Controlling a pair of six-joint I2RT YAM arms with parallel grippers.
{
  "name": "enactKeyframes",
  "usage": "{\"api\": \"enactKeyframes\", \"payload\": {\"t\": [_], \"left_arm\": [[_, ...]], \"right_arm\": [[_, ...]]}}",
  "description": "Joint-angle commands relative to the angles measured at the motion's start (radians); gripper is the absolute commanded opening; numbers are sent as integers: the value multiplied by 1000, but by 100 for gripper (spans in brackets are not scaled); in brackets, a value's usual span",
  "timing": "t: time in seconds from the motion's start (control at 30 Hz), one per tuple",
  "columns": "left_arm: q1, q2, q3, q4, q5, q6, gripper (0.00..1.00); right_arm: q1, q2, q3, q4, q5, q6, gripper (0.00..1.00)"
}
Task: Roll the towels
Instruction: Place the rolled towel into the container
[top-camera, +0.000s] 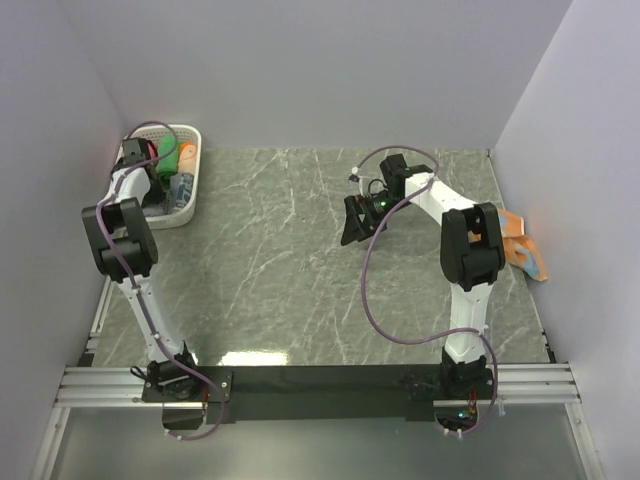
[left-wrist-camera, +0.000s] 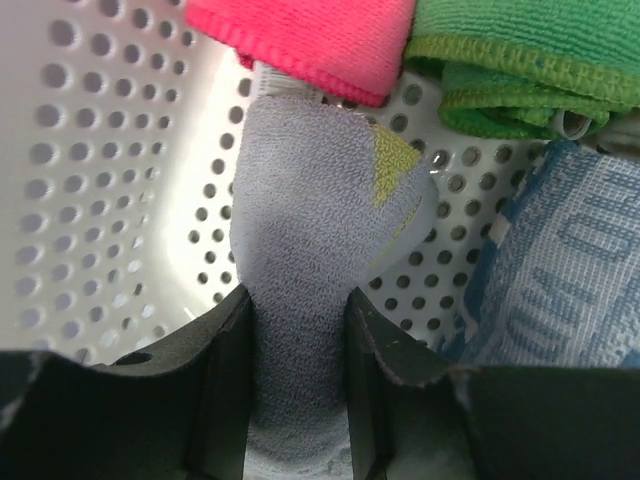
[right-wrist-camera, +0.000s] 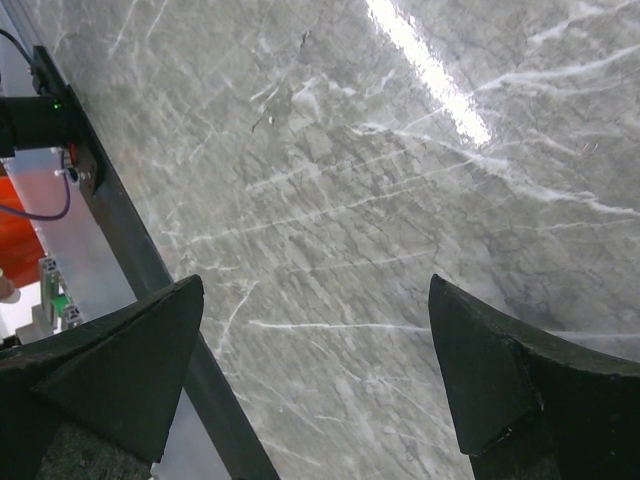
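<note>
Partly hidden under the left arm (top-camera: 120, 235) in the top view: contents of the white perforated plastic basket (top-camera: 190, 203) at the far left corner of the desk (top-camera: 290, 270). From the left wrist: left gripper (left-wrist-camera: 297, 320) inside the basket, closed tight on a soft grey-blue towel (left-wrist-camera: 310, 220) with a small yellow-green patch, lower end cut off. Just behind it a fleecy pink-red towel (left-wrist-camera: 305, 40) and a folded green towel (left-wrist-camera: 520, 80), to the right a light-blue patterned towel (left-wrist-camera: 560, 260), all cut off. Half covered by the right arm (top-camera: 470, 245) at the right edge of the desk: an orange towel (top-camera: 524, 250) with light-blue marks. Glossy dark grey desk, marble-like with white veins; plain pale walls (top-camera: 330, 70) around. Spread wide above the desk, nothing held: right gripper (right-wrist-camera: 318, 300).
</note>
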Motion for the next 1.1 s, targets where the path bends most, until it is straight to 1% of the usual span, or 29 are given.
{"api": "enactKeyframes", "payload": {"t": [0.0,0.13,0.37,0.57,0.77,0.8,0.87,0.97,1.0,1.07], "left_arm": [[-16,3,56,32,30,-25,0],[-36,1,46,39,56,-44,0],[-40,6,75,30,122,-121,0],[-40,47,93,9,156,-144,1],[-26,63,52,19,223,-141,16],[-25,63,46,22,225,-135,21],[-25,69,58,7,222,-127,24],[-26,69,72,-8,217,-121,33],[-25,66,78,-14,209,-120,41],[-26,52,79,-16,205,-114,47]], "right_arm": [[-5,-52,-12,11,-9,9,100],[-6,-53,-20,9,-9,5,100],[-6,-52,-17,3,-12,3,100],[-5,-47,-11,-8,-14,0,100],[-6,-46,-14,-9,-14,-2,100],[-5,-47,-14,-11,-12,-5,100],[-6,-43,-11,-15,-17,-5,100],[-5,-39,-5,-19,-18,-5,100],[-5,-38,-3,-19,-20,-5,100],[-6,-36,0,-17,-20,-3,100]]}}
